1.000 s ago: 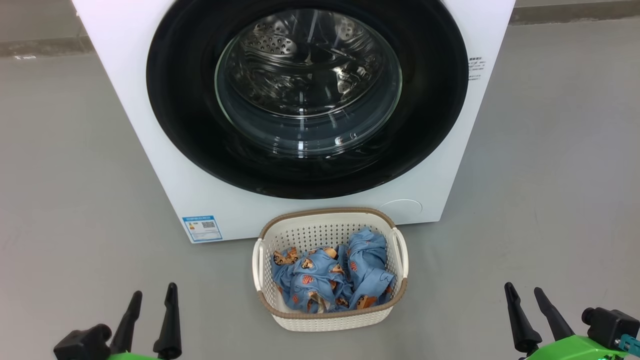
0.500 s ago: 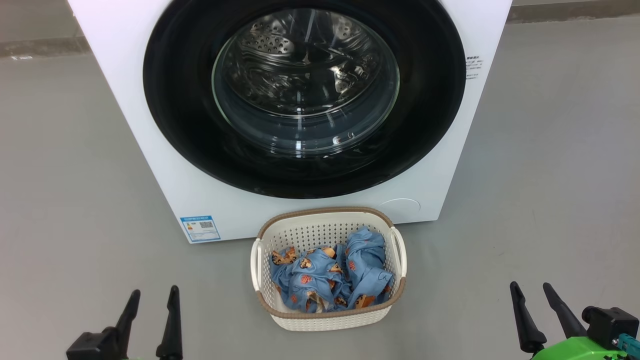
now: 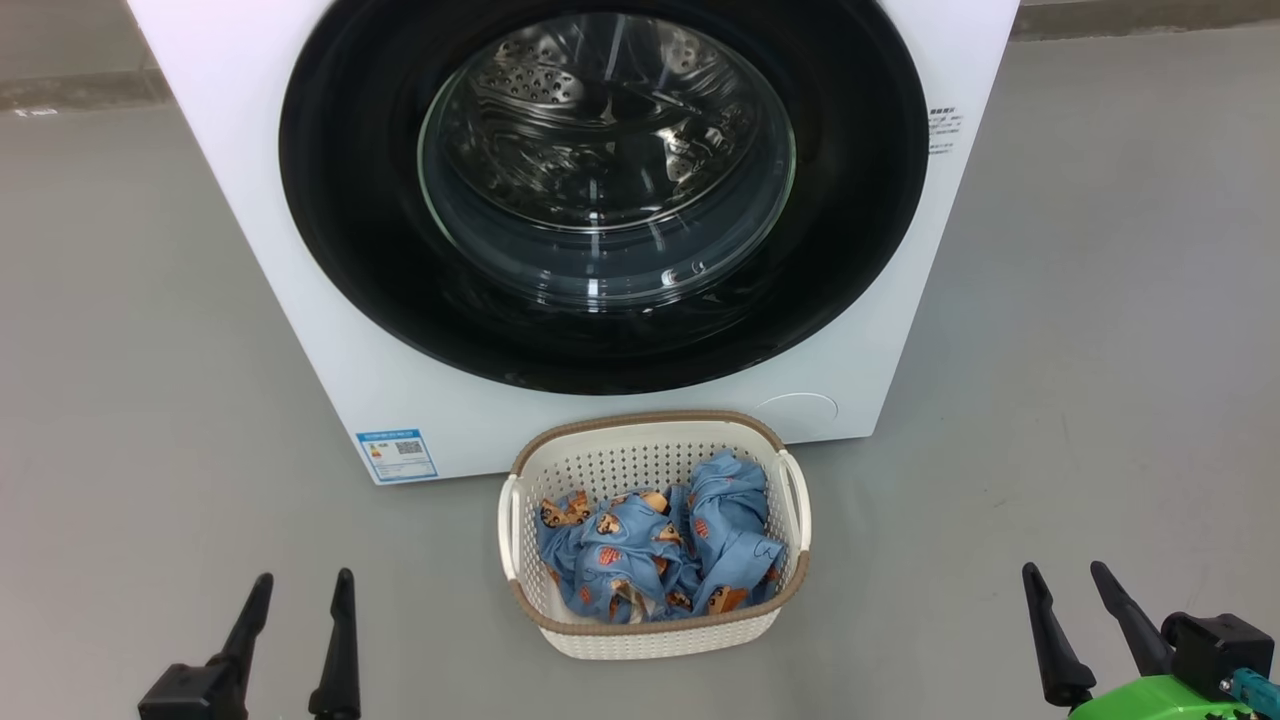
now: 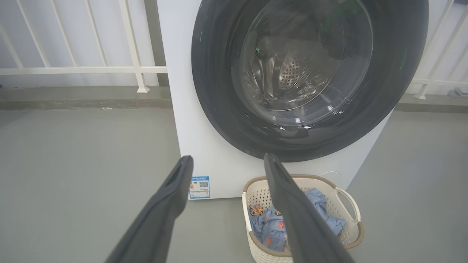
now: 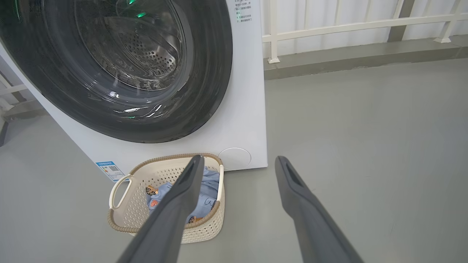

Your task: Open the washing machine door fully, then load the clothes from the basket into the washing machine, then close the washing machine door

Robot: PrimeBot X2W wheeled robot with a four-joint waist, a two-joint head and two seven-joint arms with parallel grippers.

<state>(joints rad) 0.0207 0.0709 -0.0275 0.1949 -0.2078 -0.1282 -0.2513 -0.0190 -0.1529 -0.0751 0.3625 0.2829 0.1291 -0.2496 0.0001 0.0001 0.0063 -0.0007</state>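
Head view: we see the washing machine (image 3: 250, 230) standing on the grey floor (image 3: 150, 400) at the far side. Its round black door (image 3: 350, 250) lies flush against the white front, with the steel drum (image 3: 600, 130) visible through the glass. A blue label sticker (image 3: 396, 455) sits at the machine's lower left corner. The basket (image 3: 640, 460) stands on the floor just in front of the machine, near its middle, and holds the crumpled clothes (image 3: 650, 555). The left gripper (image 3: 303, 577) at the near left and the right gripper (image 3: 1063, 568) at the near right are both well apart from the basket. Each has its fingers spread with nothing between them. Left wrist view: we look along the two parted fingers (image 4: 162, 208) toward the door. The basket lies beyond the right-hand finger, and a white railing (image 4: 73, 69) runs behind the machine. Right wrist view: this gripper's fingers are also apart. The basket lies beyond the left-hand one, and a round white cap (image 5: 234, 158) marks the machine's lower right corner.
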